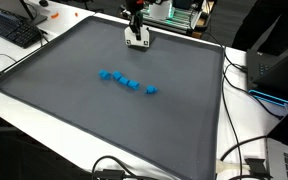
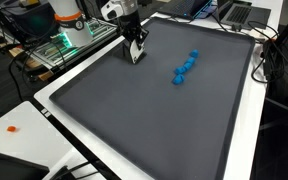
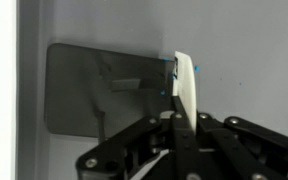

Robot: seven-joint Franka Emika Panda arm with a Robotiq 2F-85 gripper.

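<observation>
My gripper (image 1: 136, 36) hangs over the far edge of a large grey mat (image 1: 94, 110), seen in both exterior views (image 2: 134, 46). It is shut on a thin flat white piece (image 3: 185, 90), which stands on edge between the fingers (image 3: 181, 120) and also shows under the fingers in an exterior view (image 1: 137, 43). A row of several small blue blocks (image 1: 124, 80) lies on the mat's middle, well apart from the gripper; it also shows in an exterior view (image 2: 184, 68). In the wrist view a dark flat plate lies on the grey mat (image 3: 94, 90).
A white table border (image 1: 234, 110) surrounds the mat. A black keyboard (image 1: 14, 30) lies at one corner. Cables (image 1: 249, 155) run along one side. Green-lit electronics (image 2: 59, 45) stand behind the arm's base. A small orange object (image 2: 12, 128) lies off the mat.
</observation>
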